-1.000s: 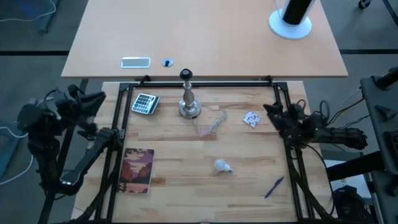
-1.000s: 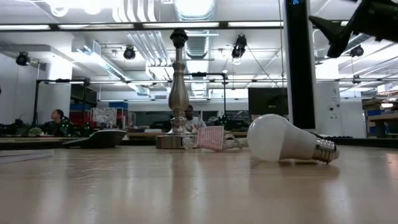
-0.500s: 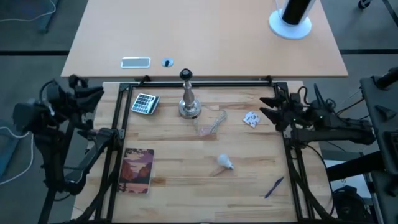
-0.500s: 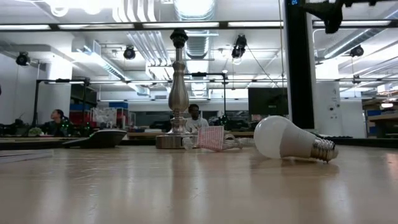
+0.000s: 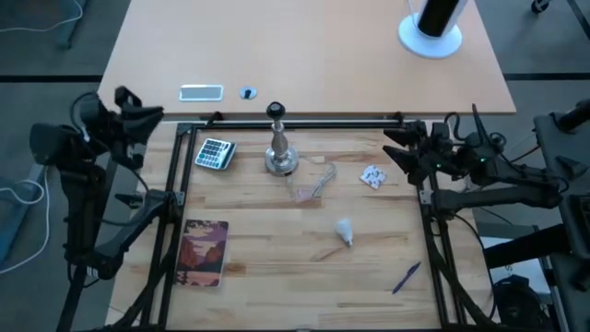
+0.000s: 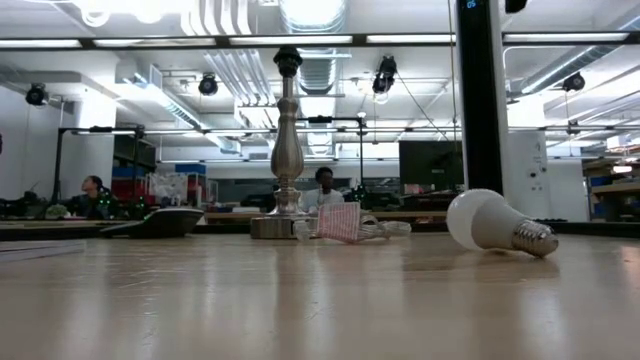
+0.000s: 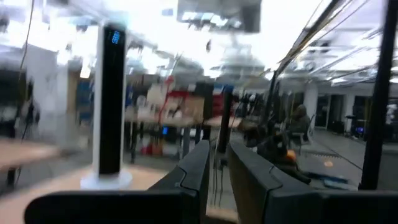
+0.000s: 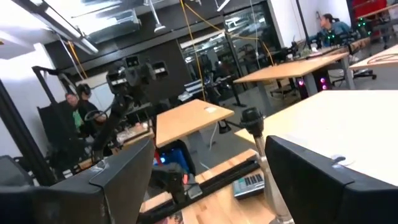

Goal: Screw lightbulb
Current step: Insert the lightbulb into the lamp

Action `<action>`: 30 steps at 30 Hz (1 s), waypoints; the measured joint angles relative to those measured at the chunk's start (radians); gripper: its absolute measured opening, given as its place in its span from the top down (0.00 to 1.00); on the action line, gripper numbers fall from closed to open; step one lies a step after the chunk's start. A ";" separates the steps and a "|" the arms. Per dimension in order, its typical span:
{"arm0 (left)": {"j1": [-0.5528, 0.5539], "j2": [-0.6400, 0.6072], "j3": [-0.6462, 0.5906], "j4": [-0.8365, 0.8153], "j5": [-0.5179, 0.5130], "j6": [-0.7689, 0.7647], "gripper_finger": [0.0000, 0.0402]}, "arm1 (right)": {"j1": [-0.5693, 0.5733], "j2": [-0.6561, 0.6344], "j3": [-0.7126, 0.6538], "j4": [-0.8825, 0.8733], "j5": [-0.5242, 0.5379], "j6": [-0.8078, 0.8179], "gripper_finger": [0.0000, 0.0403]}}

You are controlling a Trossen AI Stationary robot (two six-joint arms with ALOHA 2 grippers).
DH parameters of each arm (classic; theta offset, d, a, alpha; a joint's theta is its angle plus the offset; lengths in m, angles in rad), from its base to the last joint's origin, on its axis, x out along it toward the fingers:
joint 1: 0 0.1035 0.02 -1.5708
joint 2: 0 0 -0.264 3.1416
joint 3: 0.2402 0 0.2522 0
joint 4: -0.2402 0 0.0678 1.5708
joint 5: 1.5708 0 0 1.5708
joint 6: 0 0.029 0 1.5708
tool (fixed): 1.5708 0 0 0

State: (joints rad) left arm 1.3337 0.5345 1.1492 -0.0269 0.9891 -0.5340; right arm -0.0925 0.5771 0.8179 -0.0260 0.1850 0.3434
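Observation:
The white lightbulb [image 5: 345, 231] lies on its side on the wooden table, right of the middle, its grey screw base pointing toward the near edge; it also shows in the low view [image 6: 495, 222]. The silver lamp stand [image 5: 279, 155] with its black socket stands upright at the far middle [image 6: 287, 150]. My right gripper [image 5: 398, 152] hovers open and empty over the table's right rail, well clear of the bulb. My left gripper [image 5: 138, 111] is raised beyond the table's far left corner, empty, its fingers [image 7: 205, 168] only a narrow gap apart.
A calculator [image 5: 214, 152] lies left of the lamp stand, and a clear wrapper [image 5: 312, 180] right of it. A white packet [image 5: 371, 175] lies near my right gripper. A picture book [image 5: 205, 251] lies near left and a blue pen [image 5: 406, 277] near right. Black rails [image 5: 295, 122] frame the table.
The bulb has rolled toward the table's right and a little toward the far edge, its base swinging from pointing right to pointing near. Both arms have risen and moved toward the far edge; my right gripper has left the top of the low view.

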 joint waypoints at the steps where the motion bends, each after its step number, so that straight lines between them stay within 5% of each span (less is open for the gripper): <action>1: -0.002 0.016 0.000 0.090 0.000 -0.029 0.88 | 0.000 0.008 0.015 0.001 0.000 0.001 0.26; 9: -0.025 0.219 0.058 0.849 -0.004 -0.355 0.88 | 0.000 0.053 0.101 0.001 -0.001 -0.083 0.29; 21: -0.172 0.517 0.299 0.874 -0.037 -0.409 0.88 | 0.000 0.066 0.125 -0.031 -0.001 -0.056 0.27; 30: -0.527 0.697 0.447 0.855 -0.029 -0.244 0.88 | 0.000 0.066 0.125 -0.076 -0.010 0.002 0.23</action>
State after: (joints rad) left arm 0.8068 1.2315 1.5958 0.8285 0.9596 -0.7784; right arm -0.0924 0.6426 0.9424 -0.1024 0.1749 0.3451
